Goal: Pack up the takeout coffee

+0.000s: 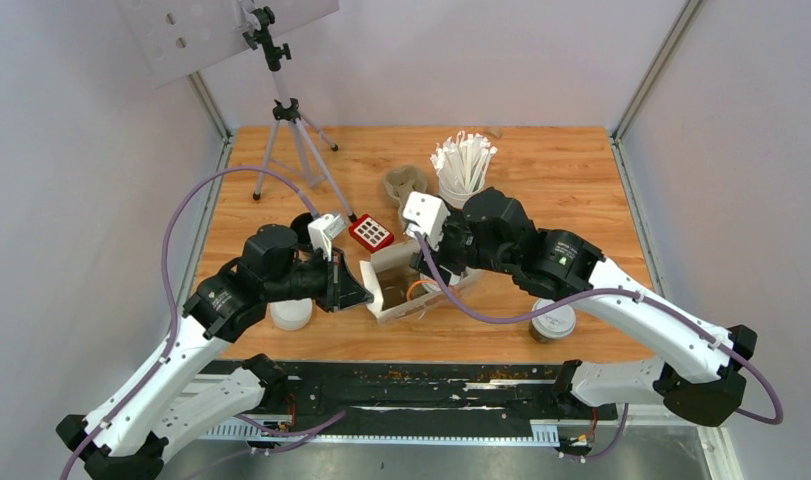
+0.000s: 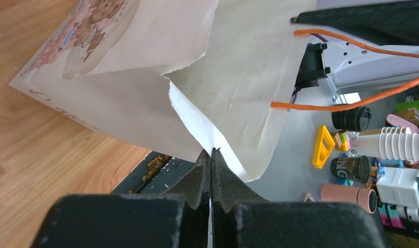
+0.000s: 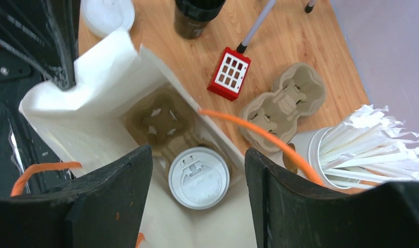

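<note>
A white paper bag [image 1: 396, 300] with orange handles stands open at mid-table. Inside it, in the right wrist view, one takeout coffee cup with a white lid [image 3: 198, 177] sits in a beige pulp tray [image 3: 158, 121], whose other slot is empty. My right gripper [image 3: 198, 155] is open directly above that cup and holds nothing; it also shows in the top view [image 1: 443, 262]. A second lidded brown cup [image 1: 553, 322] stands on the table near my right arm. My left gripper [image 2: 212, 152] is shut on the bag's rim [image 2: 197, 119], at the bag's left side [image 1: 356, 288].
A second pulp tray [image 1: 405, 183], a white cup of wrapped sticks [image 1: 464, 170] and a red grid block [image 1: 371, 232] lie behind the bag. A tripod [image 1: 286, 120] stands at the back left. A white lid [image 1: 291, 313] and a dark open cup [image 3: 197, 15] sit left of the bag.
</note>
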Controlling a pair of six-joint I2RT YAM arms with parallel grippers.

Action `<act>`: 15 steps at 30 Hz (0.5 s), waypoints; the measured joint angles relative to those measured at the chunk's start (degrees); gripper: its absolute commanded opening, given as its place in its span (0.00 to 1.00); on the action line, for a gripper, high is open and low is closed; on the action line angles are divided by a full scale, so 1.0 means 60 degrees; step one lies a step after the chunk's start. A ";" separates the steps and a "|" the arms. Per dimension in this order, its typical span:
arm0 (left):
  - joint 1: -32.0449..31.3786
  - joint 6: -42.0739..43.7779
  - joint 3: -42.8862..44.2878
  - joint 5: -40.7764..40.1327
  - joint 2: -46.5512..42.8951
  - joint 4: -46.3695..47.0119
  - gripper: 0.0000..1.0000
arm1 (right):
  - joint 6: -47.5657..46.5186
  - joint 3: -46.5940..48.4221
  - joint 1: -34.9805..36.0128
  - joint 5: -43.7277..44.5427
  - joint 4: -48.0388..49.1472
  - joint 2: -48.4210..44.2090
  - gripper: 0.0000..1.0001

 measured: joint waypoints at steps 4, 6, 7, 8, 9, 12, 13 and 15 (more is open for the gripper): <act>0.0000 0.0025 0.0113 -0.0277 0.0018 -0.0310 0.00 | 0.0685 0.0605 -0.0040 0.0280 0.0124 0.0229 0.72; 0.0000 0.0040 0.0226 -0.0408 0.0051 -0.0444 0.00 | 0.0936 0.0838 -0.0051 0.0379 0.0178 0.0259 0.73; 0.0000 0.0044 0.0313 -0.0488 0.0091 -0.0535 0.00 | 0.1082 0.0994 -0.0051 0.0470 0.0208 0.0284 0.73; 0.0000 0.0055 0.0474 -0.0594 0.0168 -0.0699 0.01 | 0.1231 0.1144 -0.0051 0.0561 0.0240 0.0306 0.73; 0.0000 0.0073 0.0630 -0.0667 0.0244 -0.0834 0.01 | 0.1410 0.1326 -0.0051 0.0659 0.0255 0.0331 0.73; 0.0000 0.0175 0.1275 -0.0987 0.0572 -0.1377 0.01 | 0.1876 0.1687 -0.0051 0.0761 0.0306 0.0339 0.73; 0.0000 0.0222 0.1504 -0.1093 0.0681 -0.1559 0.01 | 0.2036 0.1807 -0.0051 0.0747 0.0313 0.0339 0.73; 0.0000 0.0295 0.1796 -0.1220 0.0805 -0.1727 0.02 | 0.2317 0.1945 -0.0051 0.0670 0.0426 0.0331 0.74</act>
